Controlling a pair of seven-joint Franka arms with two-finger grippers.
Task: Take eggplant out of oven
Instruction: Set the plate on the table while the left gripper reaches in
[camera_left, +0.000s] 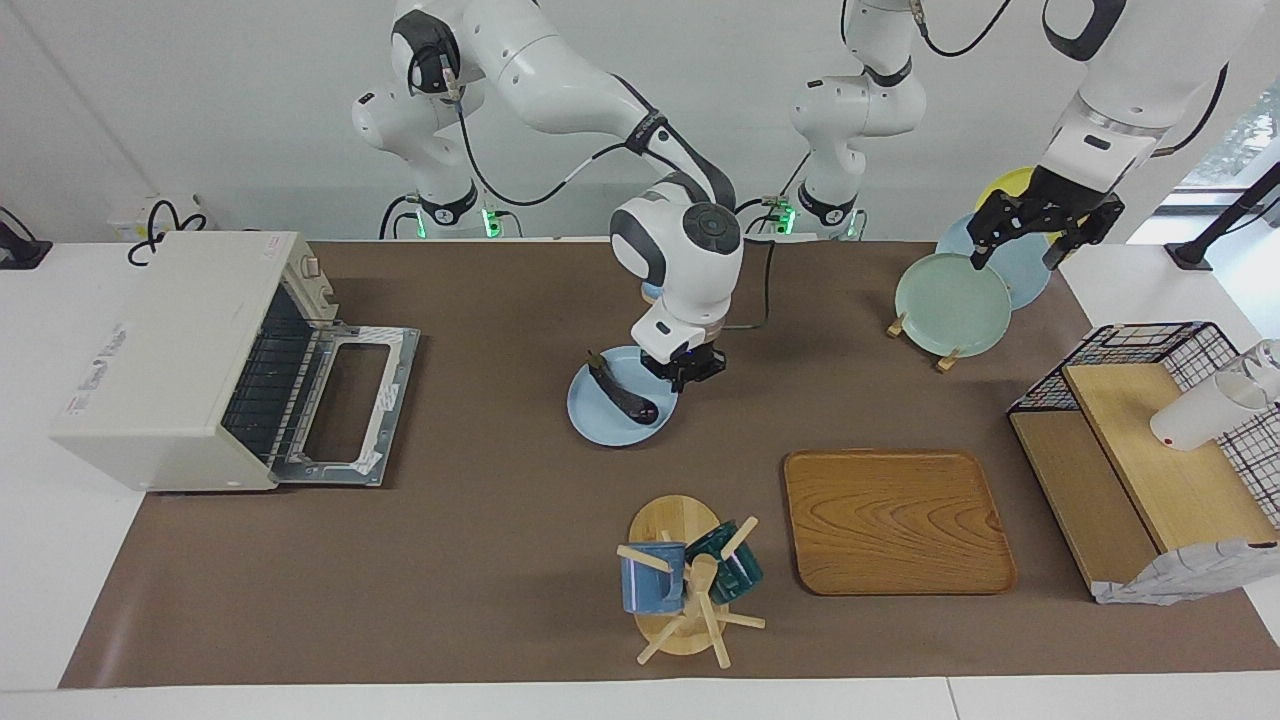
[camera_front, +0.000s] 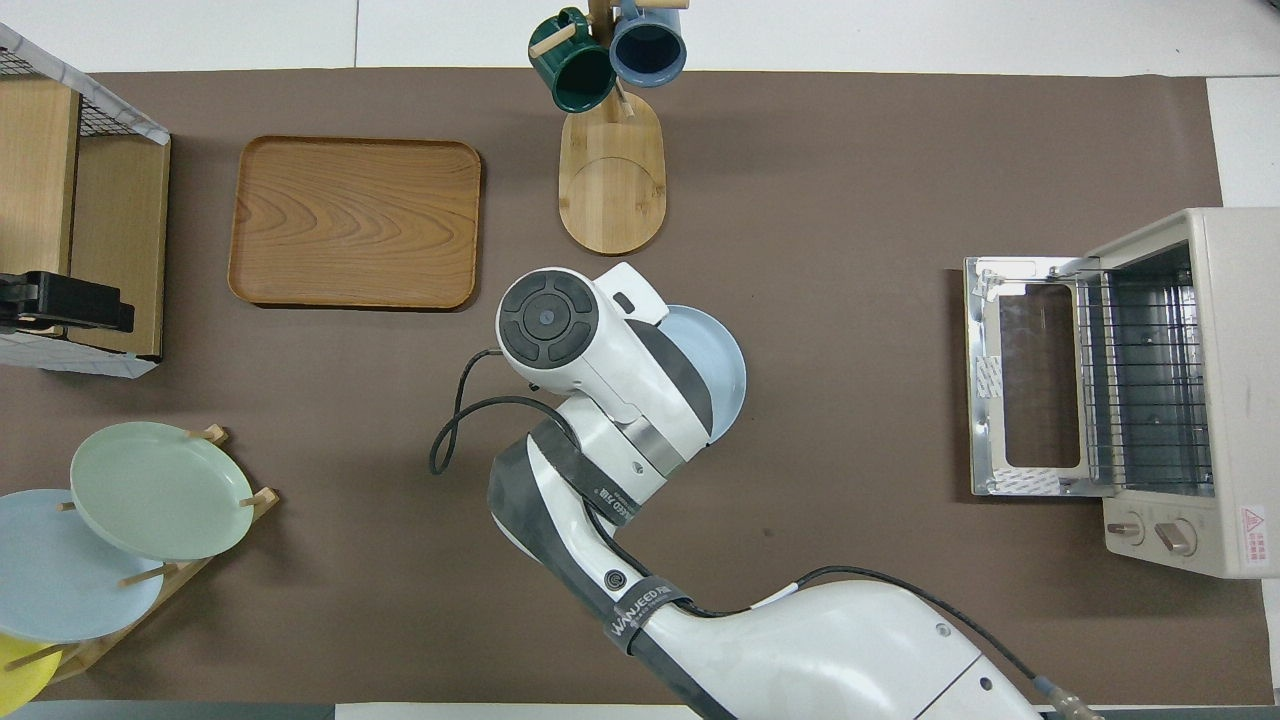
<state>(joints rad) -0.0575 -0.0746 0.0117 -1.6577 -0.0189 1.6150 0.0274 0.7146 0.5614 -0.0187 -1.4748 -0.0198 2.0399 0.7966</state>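
Observation:
The eggplant (camera_left: 625, 393), slim and dark, lies on a light blue plate (camera_left: 600, 420) on the brown mat in the middle of the table. My right gripper (camera_left: 686, 373) is at that plate's rim, on the edge toward the left arm's end. In the overhead view the right arm covers the eggplant and only part of the plate (camera_front: 722, 355) shows. The white oven (camera_left: 165, 350) stands at the right arm's end, its door (camera_left: 350, 400) folded down flat and its wire rack (camera_front: 1145, 375) bare. My left gripper (camera_left: 1014, 256) hangs open near the wire shelf.
A rack with a green plate (camera_left: 950, 305) and other plates stands near the left arm's base. A wooden tray (camera_left: 895, 520) and a mug tree (camera_left: 685, 585) lie farther from the robots. A wire shelf (camera_left: 1150, 440) with a white cup (camera_left: 1200, 412) fills the left arm's end.

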